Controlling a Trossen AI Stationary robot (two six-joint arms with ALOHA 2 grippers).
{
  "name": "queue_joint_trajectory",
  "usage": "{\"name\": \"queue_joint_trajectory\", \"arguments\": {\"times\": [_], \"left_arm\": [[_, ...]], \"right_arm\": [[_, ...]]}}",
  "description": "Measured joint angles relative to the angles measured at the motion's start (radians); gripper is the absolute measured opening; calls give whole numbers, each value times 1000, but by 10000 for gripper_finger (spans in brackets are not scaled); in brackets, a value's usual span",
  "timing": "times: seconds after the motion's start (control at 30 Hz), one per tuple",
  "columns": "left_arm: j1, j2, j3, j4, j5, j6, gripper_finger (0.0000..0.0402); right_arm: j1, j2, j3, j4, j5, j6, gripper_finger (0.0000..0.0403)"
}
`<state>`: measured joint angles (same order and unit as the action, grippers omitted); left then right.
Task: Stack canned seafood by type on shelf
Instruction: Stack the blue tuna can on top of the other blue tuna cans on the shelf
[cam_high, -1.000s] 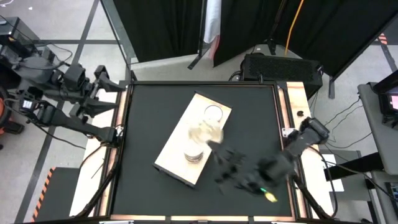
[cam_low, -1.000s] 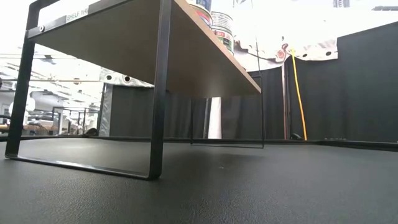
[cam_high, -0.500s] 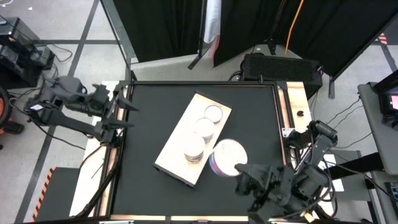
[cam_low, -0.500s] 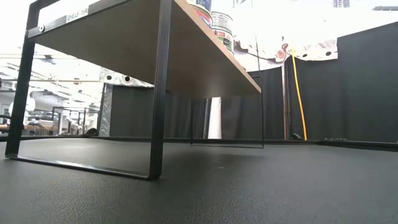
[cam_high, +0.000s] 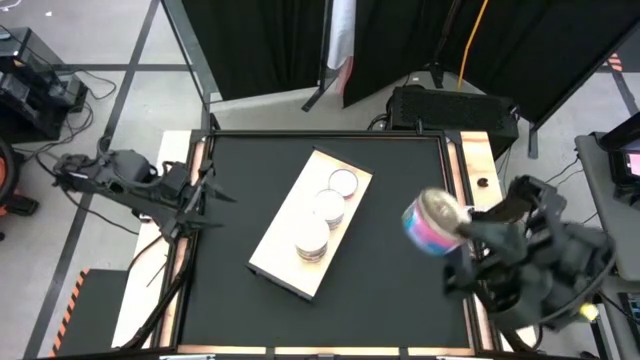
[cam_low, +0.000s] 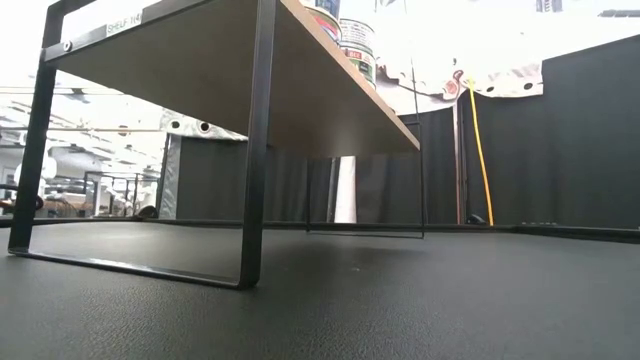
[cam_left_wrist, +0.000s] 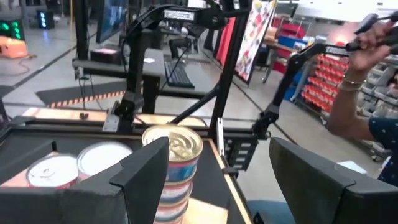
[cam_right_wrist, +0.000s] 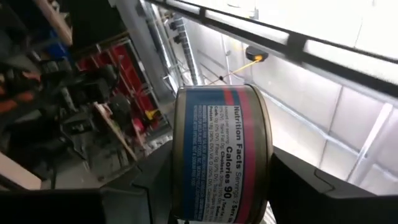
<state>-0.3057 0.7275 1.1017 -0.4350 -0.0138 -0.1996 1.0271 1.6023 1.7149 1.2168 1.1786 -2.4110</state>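
Right pincer (cam_high: 462, 232) is out past the right edge of the surface (cam_high: 400, 290), raised, pinching one tin (cam_high: 432, 222). Right wrist view shows the tin (cam_right_wrist: 221, 155) clamped between both fingers (cam_right_wrist: 317, 193), turned on its side so the label faces the camera. It is well apart from the shelf (cam_high: 275, 255).

Shelf lies diagonally mid-surface, carrying three stacks: far stack (cam_high: 343, 181), middle stack (cam_high: 327, 206), near stack (cam_high: 312, 241). Low view shows the shelf (cam_low: 300, 80) standing on dark metal legs, with tins (cam_low: 357, 45) near its edge.

Left pincer (cam_high: 205, 195) waits at the left edge of the surface, spread and holding nothing. Its wrist view looks past the stacks (cam_left_wrist: 177, 162) to a person's arm (cam_left_wrist: 354, 99) in the room behind.

Risks, as I judge them:
- Tin is tilted, not flat. If let go that way it would land on its rim and roll off the shelf.
- Stacks are narrow and tall. A descent slightly off centre could knock one over, and tins may fall off the raised shelf.
- Type match: label must fit the stack below. Lids from above look alike, so the wrong stack is easy to pick.
- Long travel back; a grip on the curved wall could slip.
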Motion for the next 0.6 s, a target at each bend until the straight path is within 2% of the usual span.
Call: {"name": "queue_joint_trajectory", "arguments": {"times": [0.2,0.4,0.53,0.6], "left_arm": [[-42,16,-2,35,-45,15,279],[-89,42,-22,33,-163,26,279],[-96,48,-25,49,-233,63,279],[-96,49,-25,76,-237,84,279]], "right_arm": [[-4,-85,-4,-90,44,145,199],[-49,-42,-41,-102,45,176,199],[-136,-15,-85,-122,-34,205,199],[-197,-1,-90,-200,-83,261,199]]}}
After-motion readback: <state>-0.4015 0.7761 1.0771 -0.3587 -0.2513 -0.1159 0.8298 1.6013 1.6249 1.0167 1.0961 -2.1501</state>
